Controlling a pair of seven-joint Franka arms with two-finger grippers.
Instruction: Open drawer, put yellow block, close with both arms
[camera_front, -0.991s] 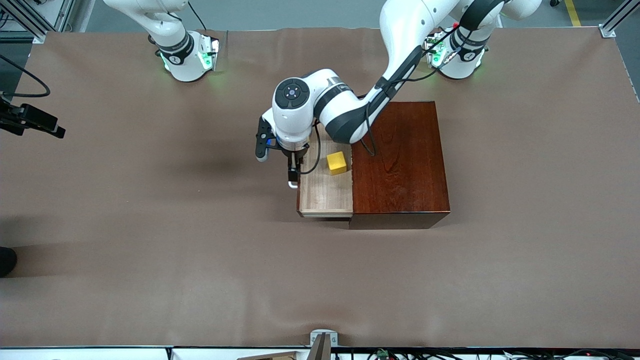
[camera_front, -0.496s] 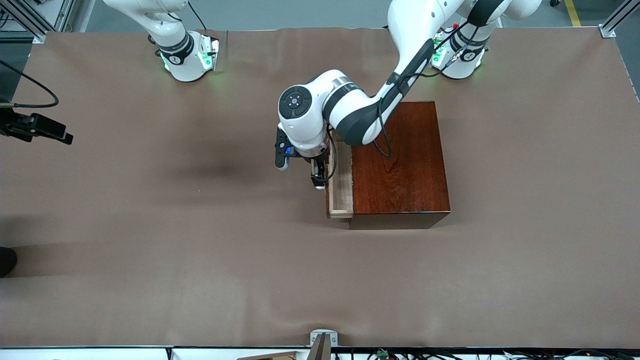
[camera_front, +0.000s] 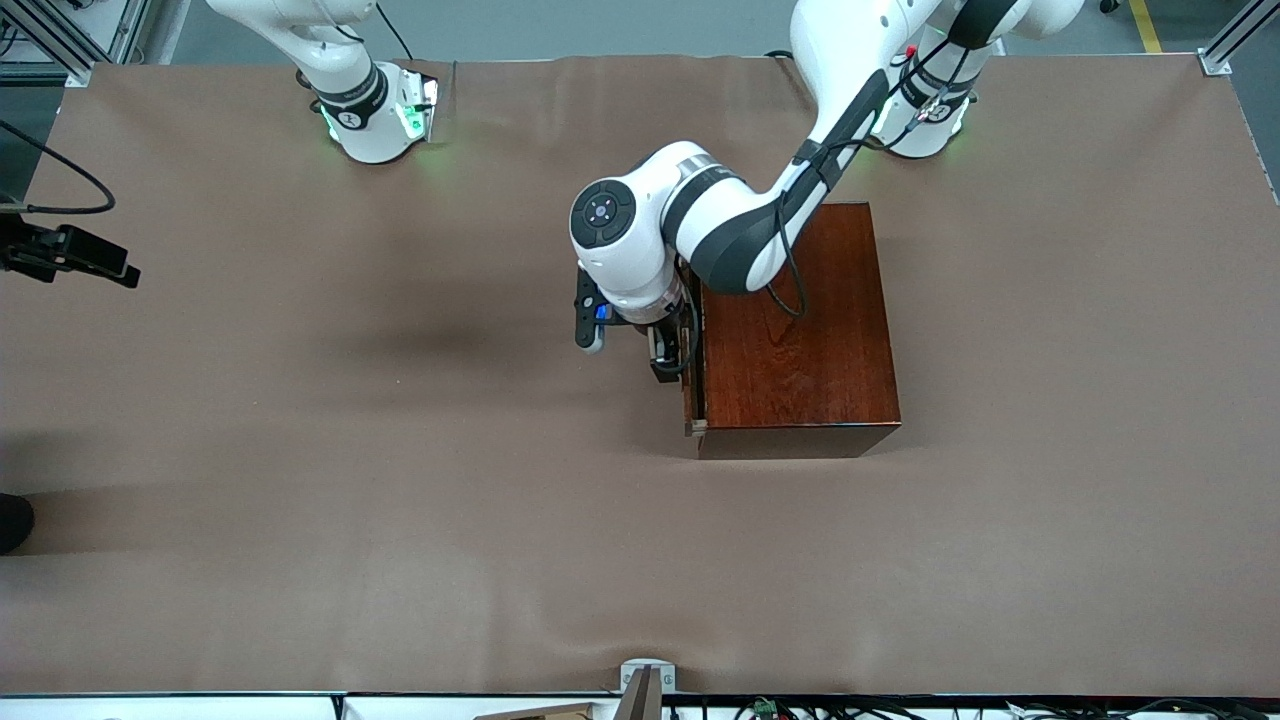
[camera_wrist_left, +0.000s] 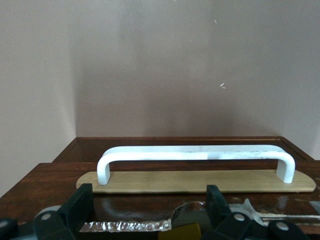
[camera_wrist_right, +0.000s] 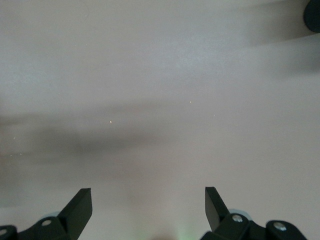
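The drawer (camera_front: 690, 424) is pushed almost fully into the dark reddish-brown box (camera_front: 800, 320), with only a thin pale strip sticking out. My left gripper (camera_front: 664, 370) is at the drawer's front. In the left wrist view it (camera_wrist_left: 149, 204) is open, its fingers spread against the dark front panel just short of the white handle (camera_wrist_left: 195, 152). In the front view the box top hides the yellow block. The left wrist view shows only a small patch of the yellow block (camera_wrist_left: 187, 233). My right gripper (camera_wrist_right: 149, 200) is open over bare table with nothing between its fingers.
The brown table cover (camera_front: 400, 450) stretches flat all round the box. The right arm waits, with its black hand (camera_front: 70, 255) showing at the right arm's end of the table. A small metal bracket (camera_front: 645, 675) sits at the table edge nearest the front camera.
The drawer slid from wide open to nearly shut as my left gripper moved with its front toward the box. The yellow block went out of sight under the box top. The right hand barely shifted.
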